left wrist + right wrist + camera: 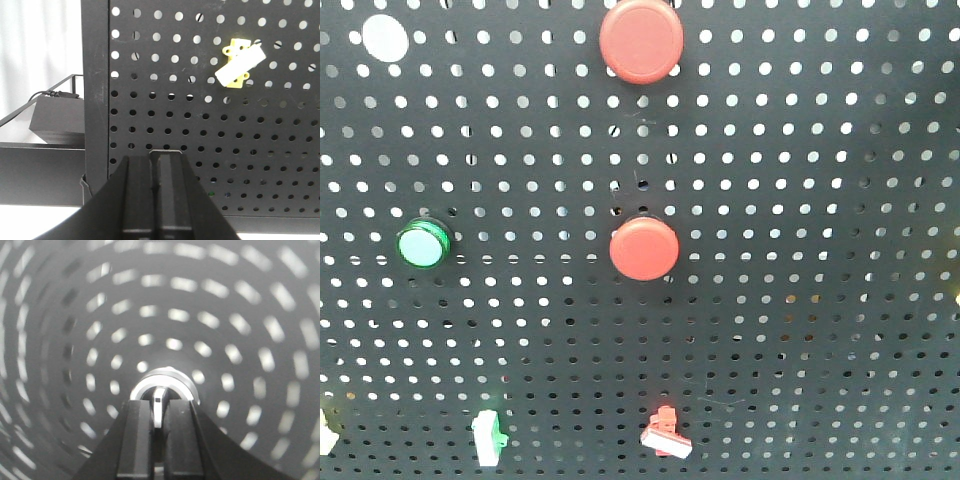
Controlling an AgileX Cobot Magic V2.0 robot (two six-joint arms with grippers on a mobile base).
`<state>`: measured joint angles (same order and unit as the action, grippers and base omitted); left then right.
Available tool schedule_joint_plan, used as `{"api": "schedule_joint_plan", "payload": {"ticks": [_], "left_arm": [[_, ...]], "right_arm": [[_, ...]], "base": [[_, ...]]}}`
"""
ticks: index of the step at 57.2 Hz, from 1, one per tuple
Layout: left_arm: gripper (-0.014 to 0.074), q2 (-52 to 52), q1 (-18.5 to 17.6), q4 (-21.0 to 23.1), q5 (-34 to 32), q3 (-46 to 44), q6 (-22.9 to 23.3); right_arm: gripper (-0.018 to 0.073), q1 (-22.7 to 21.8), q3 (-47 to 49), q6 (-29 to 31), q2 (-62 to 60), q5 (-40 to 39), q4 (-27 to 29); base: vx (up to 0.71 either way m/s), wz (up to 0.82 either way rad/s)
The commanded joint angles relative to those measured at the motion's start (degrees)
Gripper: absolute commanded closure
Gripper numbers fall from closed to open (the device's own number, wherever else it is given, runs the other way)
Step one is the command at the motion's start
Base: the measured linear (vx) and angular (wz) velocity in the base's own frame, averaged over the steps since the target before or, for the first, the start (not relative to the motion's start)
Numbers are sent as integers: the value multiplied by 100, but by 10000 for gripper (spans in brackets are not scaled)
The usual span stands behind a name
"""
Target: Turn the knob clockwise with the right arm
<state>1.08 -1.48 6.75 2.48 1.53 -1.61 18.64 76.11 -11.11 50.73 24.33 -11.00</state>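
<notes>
In the right wrist view my right gripper (159, 412) is shut on the knob (159, 405), a small silver handle inside a silver ring on the black pegboard (225, 315). The board's holes are smeared in arcs around the knob, so the wrist is turning. In the left wrist view my left gripper (156, 172) is shut and empty, held in front of the lower part of the pegboard (250, 150). Neither gripper nor the knob shows in the front view.
The front view shows the pegboard (800, 200) with two red push buttons (641, 38) (643, 247), a green lamp (423, 244), and white and red switches (488, 436) (665, 435) below. A yellow-and-white switch (239, 63) and a black box (55, 117) show in the left wrist view.
</notes>
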Motion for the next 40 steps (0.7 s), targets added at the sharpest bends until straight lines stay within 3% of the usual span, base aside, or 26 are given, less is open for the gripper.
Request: {"api": "schedule_joint_plan", "payload": {"ticks": [1, 14, 19, 24, 40], "left_arm": [[603, -1, 11, 48, -471, 75, 34], [603, -1, 11, 48, -471, 75, 34], [603, -1, 11, 48, -471, 75, 34], [603, -1, 11, 48, -471, 75, 34], [603, -1, 11, 48, -471, 75, 34]], "right_arm": [[568, 1, 109, -1219, 234, -451, 50], [568, 1, 109, -4357, 234, -672, 49], [568, 1, 109, -5201, 234, -864, 20], [568, 1, 109, -5595, 234, -1072, -111], [534, 1, 109, -5595, 234, -1136, -1085]], "base": [[0, 0], [0, 0], [0, 0], [0, 0], [0, 0]]}}
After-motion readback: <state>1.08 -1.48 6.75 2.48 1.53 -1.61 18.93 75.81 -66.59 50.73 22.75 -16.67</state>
